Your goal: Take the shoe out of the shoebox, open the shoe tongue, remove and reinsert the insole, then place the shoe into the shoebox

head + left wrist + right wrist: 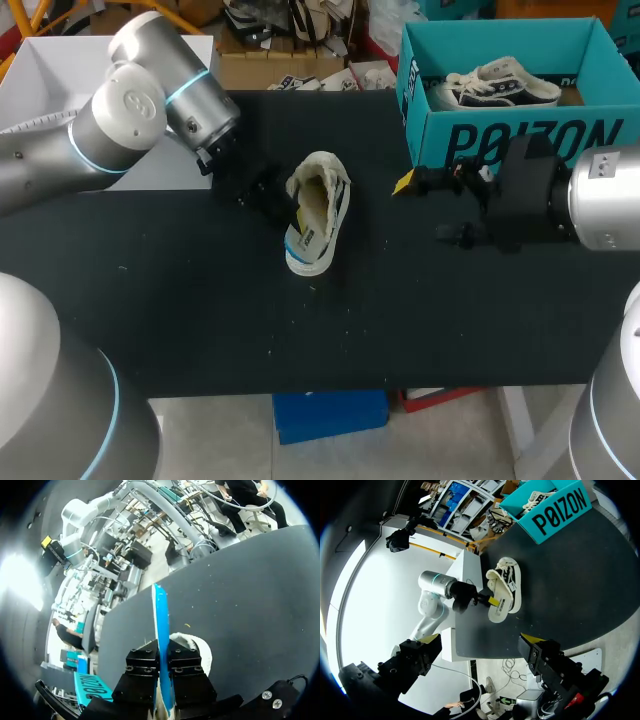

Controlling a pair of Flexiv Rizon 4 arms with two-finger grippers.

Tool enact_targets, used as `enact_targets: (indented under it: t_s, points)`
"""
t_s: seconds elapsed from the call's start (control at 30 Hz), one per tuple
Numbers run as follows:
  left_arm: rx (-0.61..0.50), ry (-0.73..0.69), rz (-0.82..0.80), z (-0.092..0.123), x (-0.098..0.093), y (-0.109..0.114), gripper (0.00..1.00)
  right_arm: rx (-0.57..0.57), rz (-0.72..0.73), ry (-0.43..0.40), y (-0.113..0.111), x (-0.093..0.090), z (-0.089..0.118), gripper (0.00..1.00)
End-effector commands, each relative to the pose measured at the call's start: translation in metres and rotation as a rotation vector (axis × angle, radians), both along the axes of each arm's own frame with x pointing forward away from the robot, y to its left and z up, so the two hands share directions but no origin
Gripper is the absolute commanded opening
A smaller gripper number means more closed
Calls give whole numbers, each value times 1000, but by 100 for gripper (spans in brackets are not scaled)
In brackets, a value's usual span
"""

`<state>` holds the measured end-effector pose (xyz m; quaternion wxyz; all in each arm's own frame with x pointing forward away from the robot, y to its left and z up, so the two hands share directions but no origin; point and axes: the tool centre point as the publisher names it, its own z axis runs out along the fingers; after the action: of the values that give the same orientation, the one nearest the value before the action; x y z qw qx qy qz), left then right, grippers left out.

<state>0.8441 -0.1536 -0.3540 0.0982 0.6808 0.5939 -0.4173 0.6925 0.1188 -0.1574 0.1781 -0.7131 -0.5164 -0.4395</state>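
Shoe stands upright on the bench, out of the shoebox. Left gripper grips its blue edge, perhaps the insole; right gripper fingers spread, empty. Insole work and reboxing seem left.

Overhead and both wrists toward shoe

The left arm slants down to the shoe, with the left gripper clamped on its insole. The right arm lies level, well off the shoe's opposite side, its right gripper spread wide.
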Motion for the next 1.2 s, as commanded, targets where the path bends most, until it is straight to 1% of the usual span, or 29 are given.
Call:
enact_targets:
  t_s: [0.03, 0.8, 1.07, 1.17, 1.2]
  points:
    - [-6, -9, 4, -4, 5, -4, 0, -1, -1, 0, 0, -1, 0, 100]
    - [11, -70, 71, -14, 45, -22, 0, -1, -1, 0, 0, -1, 0, 100]
    - [33, -77, 89, -18, 49, -23, 0, -1, -1, 0, 0, -1, 0, 100]
    - [33, -79, 90, -14, 47, -21, 1, -1, -1, 0, 0, -1, 0, 100]
    - [32, -81, 90, -11, 44, -20, 49, -1, -1, 0, 0, -1, 0, 100]
